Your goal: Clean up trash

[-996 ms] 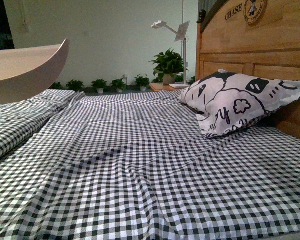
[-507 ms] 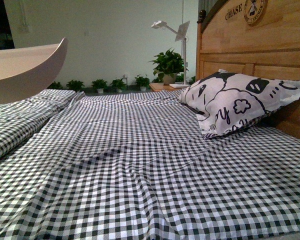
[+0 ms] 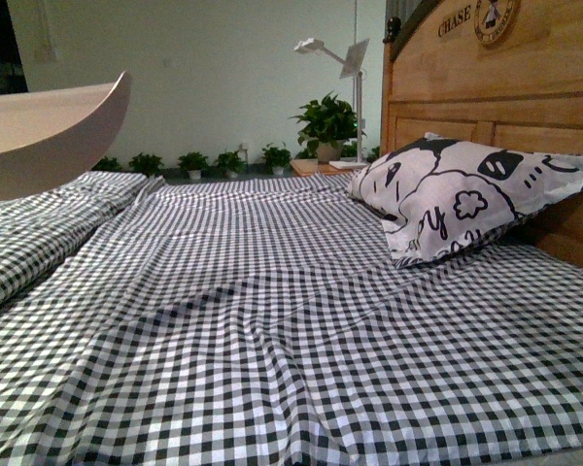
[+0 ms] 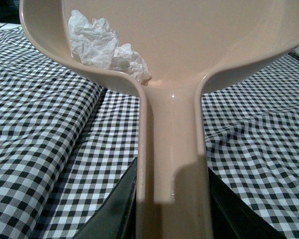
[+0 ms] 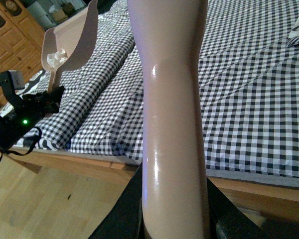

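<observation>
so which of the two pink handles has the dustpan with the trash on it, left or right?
The left gripper's: its handle widens into the dustpan holding the trash. The right gripper's handle shows no pan.

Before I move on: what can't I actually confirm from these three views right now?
- Right wrist view: the head of the pink handle is cut off by the top edge; the handle hides the right gripper.
- Left wrist view: the dustpan handle covers the left gripper; its front lip is cut off.
- Front view: the dustpan's underside hides the paper wad.
- Bed: the far side behind the pillow is hidden.
</observation>
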Available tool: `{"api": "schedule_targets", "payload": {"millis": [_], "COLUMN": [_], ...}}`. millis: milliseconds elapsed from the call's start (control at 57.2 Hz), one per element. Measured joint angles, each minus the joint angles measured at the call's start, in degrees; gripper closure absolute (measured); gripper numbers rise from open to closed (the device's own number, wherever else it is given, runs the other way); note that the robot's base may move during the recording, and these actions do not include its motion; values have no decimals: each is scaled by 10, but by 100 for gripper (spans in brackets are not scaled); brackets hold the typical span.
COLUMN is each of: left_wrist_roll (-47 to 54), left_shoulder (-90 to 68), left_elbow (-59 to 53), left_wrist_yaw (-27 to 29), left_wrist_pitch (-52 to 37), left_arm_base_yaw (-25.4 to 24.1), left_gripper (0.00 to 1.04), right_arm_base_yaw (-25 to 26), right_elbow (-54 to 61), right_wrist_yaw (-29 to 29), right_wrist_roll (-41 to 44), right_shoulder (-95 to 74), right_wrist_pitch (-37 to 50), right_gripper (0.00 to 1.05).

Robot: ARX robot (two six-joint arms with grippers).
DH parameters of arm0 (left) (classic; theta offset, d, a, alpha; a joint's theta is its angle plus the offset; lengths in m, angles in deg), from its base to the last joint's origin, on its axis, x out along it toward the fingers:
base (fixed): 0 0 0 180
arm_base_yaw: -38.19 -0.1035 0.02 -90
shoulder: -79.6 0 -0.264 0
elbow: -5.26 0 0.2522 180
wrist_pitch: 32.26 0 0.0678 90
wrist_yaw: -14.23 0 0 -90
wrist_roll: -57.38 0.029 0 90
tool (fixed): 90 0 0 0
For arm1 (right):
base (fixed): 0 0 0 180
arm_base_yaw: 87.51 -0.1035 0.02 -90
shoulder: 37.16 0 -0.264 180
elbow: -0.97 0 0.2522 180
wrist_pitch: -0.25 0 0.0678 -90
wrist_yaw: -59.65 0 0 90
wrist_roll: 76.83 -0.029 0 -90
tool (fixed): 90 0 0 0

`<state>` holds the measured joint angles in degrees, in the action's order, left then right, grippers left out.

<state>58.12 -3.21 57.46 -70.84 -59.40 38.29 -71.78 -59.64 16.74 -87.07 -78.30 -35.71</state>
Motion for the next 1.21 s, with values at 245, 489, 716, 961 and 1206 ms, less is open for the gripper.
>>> {"api": "schedule_targets", "payload": {"millis": [245, 489, 716, 961, 1206], "left_wrist_roll": [0, 0, 0, 0, 0], "left_shoulder": [0, 0, 0, 0, 0], "left_elbow": [0, 0, 0, 0, 0], "left_wrist_yaw": [0, 0, 0, 0, 0], "left_wrist_pitch": [0, 0, 0, 0, 0], "left_arm_base_yaw": [0, 0, 0, 0, 0], "left_gripper": [77, 77, 77, 77, 77], "right_arm_base_yaw": [0, 0, 0, 0, 0], "right_elbow": [0, 0, 0, 0, 0], "right_wrist_yaw": [0, 0, 0, 0, 0], "right_wrist_roll": [0, 2, 2, 2, 2], "right_shoulder": [0, 0, 0, 0, 0], "right_wrist_pitch": [0, 0, 0, 0, 0], "right_gripper": [85, 85, 85, 85, 85]}}
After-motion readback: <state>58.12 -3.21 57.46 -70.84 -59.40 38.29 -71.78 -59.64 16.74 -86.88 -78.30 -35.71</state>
